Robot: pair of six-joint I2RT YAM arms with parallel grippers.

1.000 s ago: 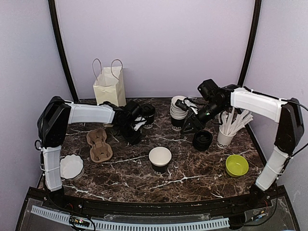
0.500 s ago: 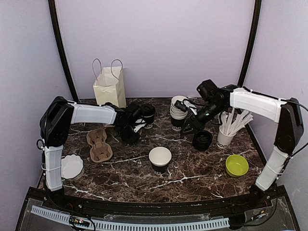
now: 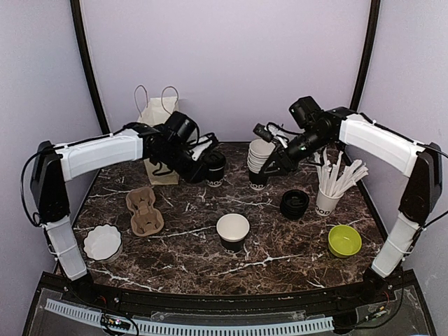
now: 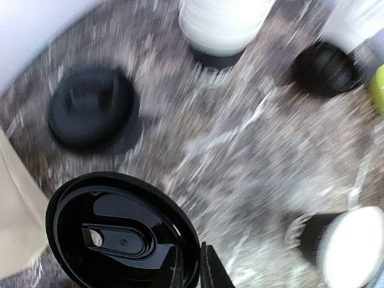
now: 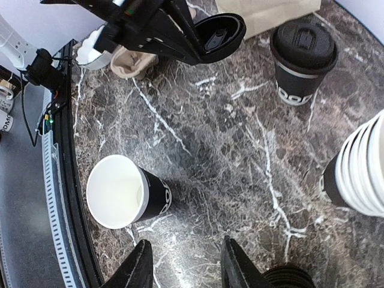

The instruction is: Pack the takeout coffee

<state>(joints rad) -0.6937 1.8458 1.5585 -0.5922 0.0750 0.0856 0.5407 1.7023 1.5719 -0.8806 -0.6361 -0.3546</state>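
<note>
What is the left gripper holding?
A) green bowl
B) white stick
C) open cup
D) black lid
D: the left gripper is pinching the rim of a black lid, as its own wrist view shows.

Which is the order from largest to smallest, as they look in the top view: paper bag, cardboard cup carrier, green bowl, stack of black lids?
1. paper bag, even partly hidden
2. cardboard cup carrier
3. green bowl and stack of black lids: they look nearly alike, so I do not rank them.
</note>
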